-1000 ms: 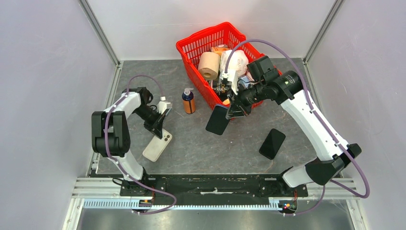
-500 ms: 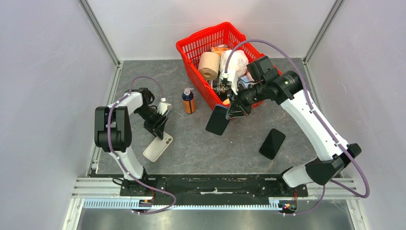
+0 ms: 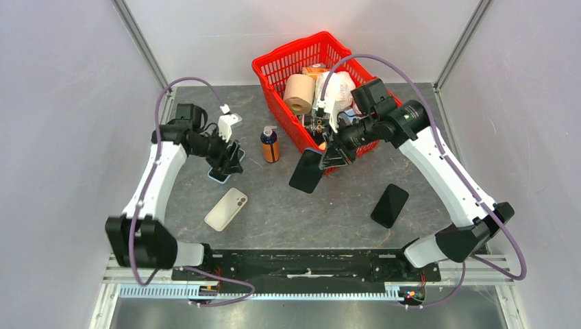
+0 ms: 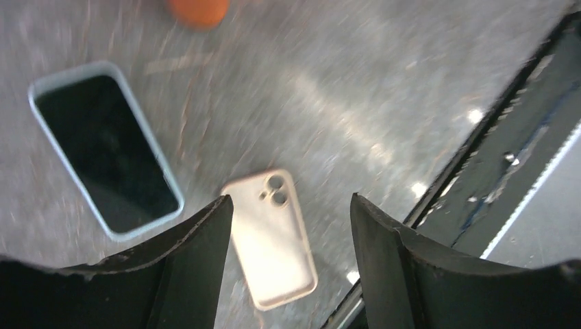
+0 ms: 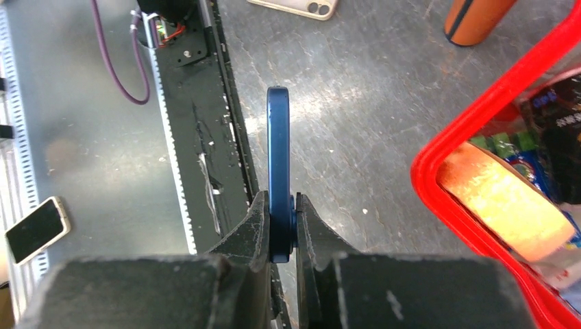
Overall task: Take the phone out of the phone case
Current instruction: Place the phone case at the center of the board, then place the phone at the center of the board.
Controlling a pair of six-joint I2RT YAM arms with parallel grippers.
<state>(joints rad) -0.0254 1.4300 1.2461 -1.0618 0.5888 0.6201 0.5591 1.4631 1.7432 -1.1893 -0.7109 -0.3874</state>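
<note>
A cream phone case [image 3: 225,209] lies flat on the grey table, open side up, with its camera cut-outs [image 4: 275,190] showing. Nothing is inside it. My left gripper [image 3: 226,163] hangs open above the table with nothing between its fingers; in the left wrist view the case [image 4: 270,240] shows in the gap of that gripper [image 4: 289,200]. My right gripper [image 3: 327,157] is shut on the top end of a dark blue phone [image 3: 306,171], held off the table in front of the basket. In the right wrist view that phone [image 5: 277,137] stands edge-on in the gripper [image 5: 279,202].
A phone in a light blue case [image 4: 103,154] lies screen up under my left gripper. A black phone [image 3: 389,205] lies at the right. An orange bottle [image 3: 270,145] stands beside the red basket [image 3: 274,68], which holds a paper roll [image 3: 299,93] and several packets.
My left gripper has opened, let go of the cream case and lifted away toward the back; the case now lies flat. The right gripper with the blue phone shifted slightly left.
</note>
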